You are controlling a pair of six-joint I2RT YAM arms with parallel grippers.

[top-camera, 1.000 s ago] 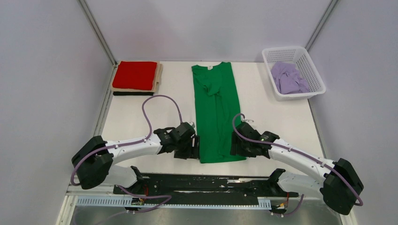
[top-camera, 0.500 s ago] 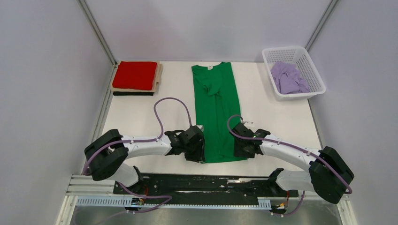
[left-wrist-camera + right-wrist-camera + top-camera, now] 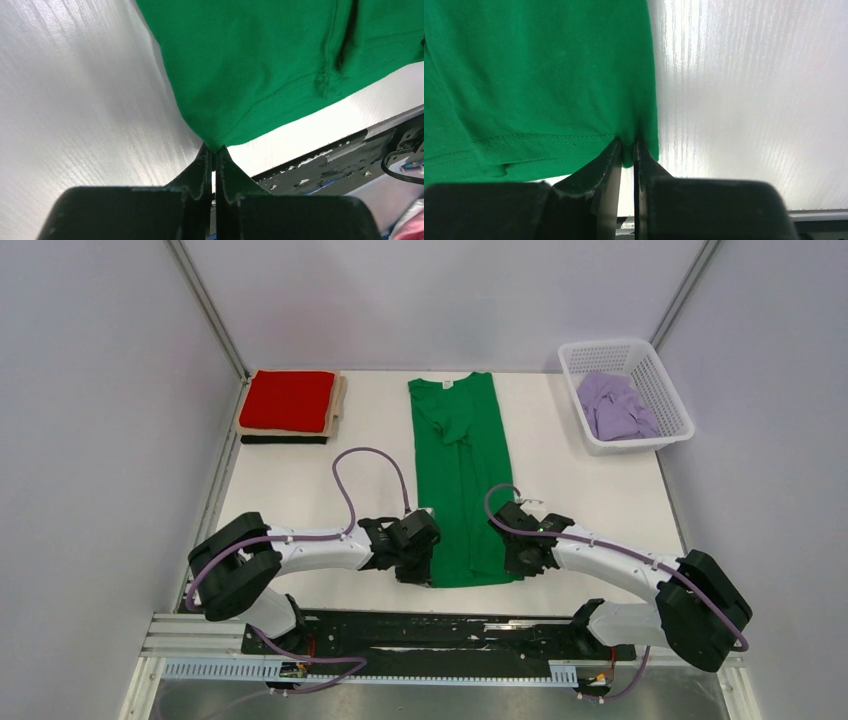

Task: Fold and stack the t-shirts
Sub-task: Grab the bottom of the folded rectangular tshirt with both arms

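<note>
The green t-shirt point(image 3: 462, 470) lies on the table point(image 3: 580, 490) as a long narrow strip, collar at the far end. The left jaws are clenched on its near-left hem corner, the right jaws on its near-right. Each bites only the corner's tip, so lifting could slip it free, or uneven pulls could skew the fold. Far right of it, the white lattice basket point(image 3: 663, 380) holds a crumpled lilac t-shirt point(image 3: 615, 405).

White basket point(image 3: 663, 390), far right of table point(image 3: 590, 490), perhaps touching wall point(image 3: 760, 390).
</note>
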